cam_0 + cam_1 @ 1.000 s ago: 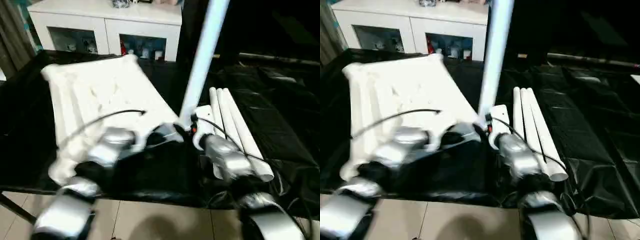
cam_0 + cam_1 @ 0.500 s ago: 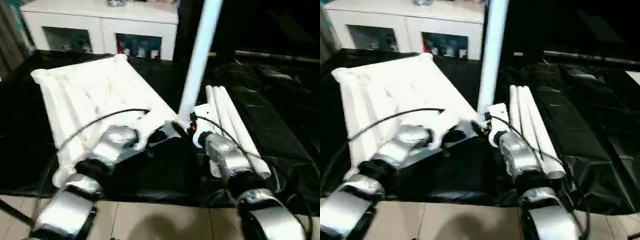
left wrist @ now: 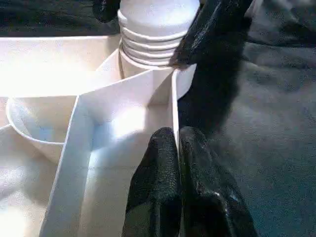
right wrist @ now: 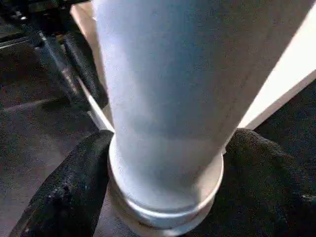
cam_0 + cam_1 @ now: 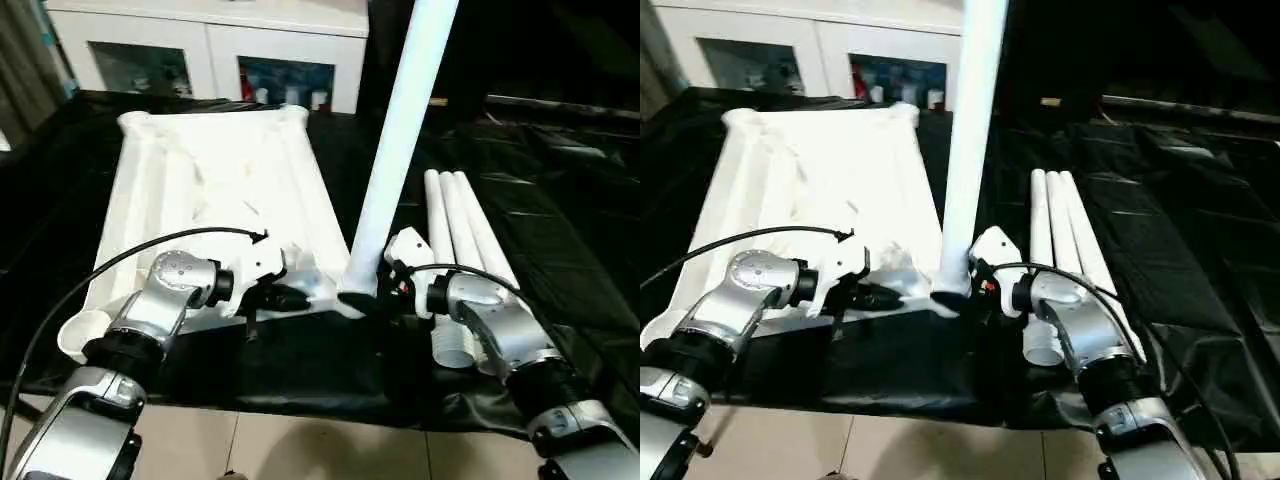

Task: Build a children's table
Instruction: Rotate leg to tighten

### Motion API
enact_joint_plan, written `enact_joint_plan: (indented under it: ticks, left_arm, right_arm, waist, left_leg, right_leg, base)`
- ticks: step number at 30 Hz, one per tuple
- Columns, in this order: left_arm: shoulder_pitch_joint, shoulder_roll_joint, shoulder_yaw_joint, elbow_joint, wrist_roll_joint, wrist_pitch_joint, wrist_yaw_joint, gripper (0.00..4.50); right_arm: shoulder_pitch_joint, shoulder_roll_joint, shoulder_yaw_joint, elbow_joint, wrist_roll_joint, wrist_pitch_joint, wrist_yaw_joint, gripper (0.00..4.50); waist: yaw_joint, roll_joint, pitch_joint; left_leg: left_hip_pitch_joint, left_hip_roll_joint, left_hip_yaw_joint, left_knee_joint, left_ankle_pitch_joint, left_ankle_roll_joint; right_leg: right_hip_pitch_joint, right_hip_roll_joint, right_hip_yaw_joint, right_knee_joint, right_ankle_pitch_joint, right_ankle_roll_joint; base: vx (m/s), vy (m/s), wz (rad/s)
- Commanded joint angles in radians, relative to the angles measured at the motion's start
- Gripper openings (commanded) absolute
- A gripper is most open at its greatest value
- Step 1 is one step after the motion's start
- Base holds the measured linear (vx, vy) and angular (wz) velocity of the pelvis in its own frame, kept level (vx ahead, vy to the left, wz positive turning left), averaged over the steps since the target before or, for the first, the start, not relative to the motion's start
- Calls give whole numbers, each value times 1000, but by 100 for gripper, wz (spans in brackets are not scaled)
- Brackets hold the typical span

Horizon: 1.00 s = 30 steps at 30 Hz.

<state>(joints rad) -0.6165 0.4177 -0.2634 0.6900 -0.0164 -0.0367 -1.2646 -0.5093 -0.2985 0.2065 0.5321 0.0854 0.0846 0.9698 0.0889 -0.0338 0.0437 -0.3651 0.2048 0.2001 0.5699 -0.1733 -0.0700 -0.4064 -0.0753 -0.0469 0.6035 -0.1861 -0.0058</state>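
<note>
The children's table top [image 5: 215, 190] lies upside down on the black cloth, ribs facing up. One white leg [image 5: 400, 140] stands upright in its near right corner socket. My left gripper [image 5: 290, 297] is shut on the thin rim wall of the top just beside that socket; the wrist view shows its fingertips [image 3: 165, 143] pinching the wall. My right gripper [image 5: 385, 290] is open, and its fingers [image 4: 74, 192] stand on either side of the leg's base collar. Three more legs [image 5: 460, 230] lie side by side to the right.
The big table under black cloth [image 5: 560, 200] stretches to the right and back. A white glass-door cabinet [image 5: 210, 50] stands behind it. The table's near edge and tiled floor [image 5: 300, 440] are just below my forearms.
The table top has turned on the cloth, its far end moving right. Both grippers stay at the near corner with the leg upright. My right gripper's jaws have widened around the leg's base.
</note>
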Motion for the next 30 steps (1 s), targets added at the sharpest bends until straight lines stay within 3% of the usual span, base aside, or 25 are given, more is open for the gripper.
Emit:
enact_joint_plan:
  ticks: [1, 5, 12, 17, 20, 22, 24, 25, 26, 27, 29, 30]
  left_arm:
    - [24, 4, -24, -1, 5, 11, -30, 0]
    - [27, 9, -22, -4, 10, 15, -30, 0]
    - [31, 8, -23, -7, 6, 20, -33, 0]
    - [34, 4, -24, -8, 5, 21, -27, 0]
    - [26, -21, -19, 11, 23, 31, 42, 0]
    - [17, -35, -17, 30, 38, 34, 88, 0]
    - [-20, -105, 1, 96, 61, 68, 248, 0]
    - [-24, -112, 3, 101, 62, 72, 262, 0]
    - [-35, -134, 8, 117, 67, 87, 307, 0]
    - [-66, -203, 15, 161, 84, 127, 442, 0]
    - [-83, -245, 15, 183, 96, 144, 518, 0]
    - [-90, -267, 14, 192, 102, 152, 552, 0]
  right_arm:
    - [1, -14, 6, -17, 13, 9, 10, 379]
    - [10, -12, 8, -35, 23, 28, 34, 335]
    - [20, -3, 5, -51, 27, 50, 40, 281]
    - [31, 7, 0, -50, 31, 60, 32, 274]
    - [41, 46, -33, -3, 34, 85, -51, 274]
    - [40, 62, -46, 26, 28, 84, -100, 274]
    - [21, 122, -93, 127, 3, 86, -306, 273]
    - [18, 127, -98, 136, 2, 87, -325, 273]
    - [11, 146, -112, 163, -2, 91, -386, 273]
    - [-17, 207, -152, 219, 5, 115, -533, 273]
    - [-38, 248, -178, 244, 14, 128, -615, 273]
    - [-51, 270, -192, 259, 18, 137, -659, 273]
  waist:
    - [0, 8, -58]
    - [-2, 5, -56]
    - [-2, 5, -60]
    - [-1, 3, -60]
    - [-4, 3, -58]
    - [-8, 2, -53]
    - [-11, 1, -46]
    - [-15, 1, -39]
    - [-16, -1, -42]
    - [-17, 4, -42]
    - [-24, 1, -39]
    - [-25, 1, -39]
  left_leg:
    - [17, 33, -8, -59, -211, 28]
    - [15, 31, -11, -60, -229, 10]
    - [15, 30, -9, -56, -186, 23]
    - [15, 30, -10, -56, -191, 20]
    - [13, 30, -9, -57, -197, 18]
    - [16, 28, -12, -61, -239, 2]
    - [24, 26, -14, -65, -307, -17]
    - [33, 25, -17, -66, -351, -36]
    - [36, 22, -23, -65, -376, -43]
    - [35, 23, -25, -66, -373, -42]
    - [45, 20, -28, -64, -406, -47]
    - [42, 20, -31, -66, -413, -44]
  right_leg:
    - [48, -59, 38, -56, -100, -246]
    - [48, -59, 40, -60, -151, -222]
    - [50, -57, 39, -52, -83, -235]
    - [50, -58, 39, -54, -102, -230]
    - [48, -59, 41, -55, -112, -229]
    - [44, -61, 41, -65, -191, -214]
    - [37, -63, 42, -81, -333, -182]
    - [29, -65, 42, -92, -443, -158]
    - [29, -69, 39, -99, -531, -128]
    - [26, -70, 40, -105, -562, -106]
    - [16, -65, 34, -115, -617, -85]
    - [18, -67, 31, -119, -630, -75]
  base:
    - [0, 0, 0]
    - [0, 0, 0]
    - [0, 0, 0]
    - [0, 0, 0]
    - [0, 0, 0]
    - [0, 0, 0]
    - [0, 0, 0]
    - [-70, -4, -1]
    - [-53, -3, -1]
    - [-59, -1, -2]
    - [-61, 3, 0]
    - [-56, 15, -2]
